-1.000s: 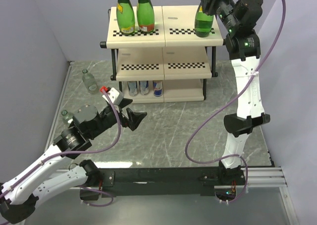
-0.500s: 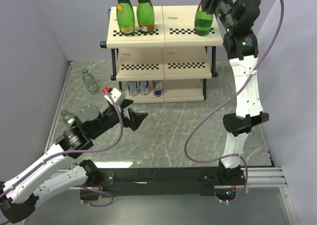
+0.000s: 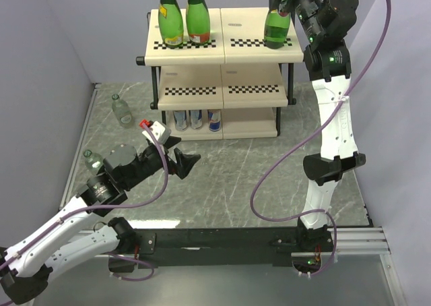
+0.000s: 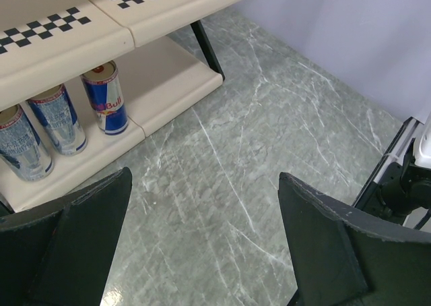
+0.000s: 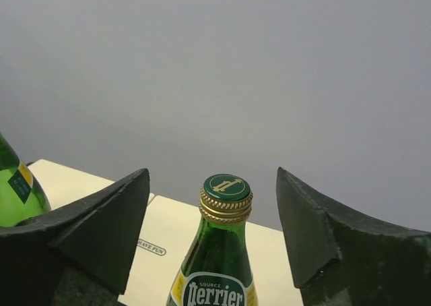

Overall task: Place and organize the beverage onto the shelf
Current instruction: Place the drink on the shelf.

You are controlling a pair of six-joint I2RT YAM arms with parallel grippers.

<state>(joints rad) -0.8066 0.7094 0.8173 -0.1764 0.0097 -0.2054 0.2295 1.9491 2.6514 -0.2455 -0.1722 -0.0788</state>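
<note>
Right gripper [image 5: 212, 178]: spread wide, clamped on nothing, poised over the right end of the top tier of the shelf [image 3: 222, 53]. Between its fingers [image 5: 101, 232], touching neither: gold-banded cap and neck of a green Perrier bottle [image 5: 225, 259], upright on the cream top board, clear gap to each side. Well off to this gripper's left, on the same tier: yellow-label green bottle [image 3: 170, 23] and orange-label green bottle [image 3: 198, 23], both upright, just beside each other.

Left gripper [image 4: 202, 185]: opened fully, nothing between its two black fingers, positioned over the bare marbled table [image 4: 269, 131], in front of the shelf and apart from it. Ahead and to the left of this gripper, on the bottom tier: Red Bull can [image 4: 106, 97], silver-blue can [image 4: 59, 117], second silver-blue can [image 4: 20, 141], all upright in one row, close together. Directly above the cans: cream board of the middle tier with its checkered front strip.

To the left of the left gripper, on the table: small clear bottle [image 3: 121, 110] near the shelf's left leg. Closer in, just beside the left arm's wrist housing: second small clear bottle [image 3: 91, 159], partly hidden. Upright or lying: not determinable for either.
</note>
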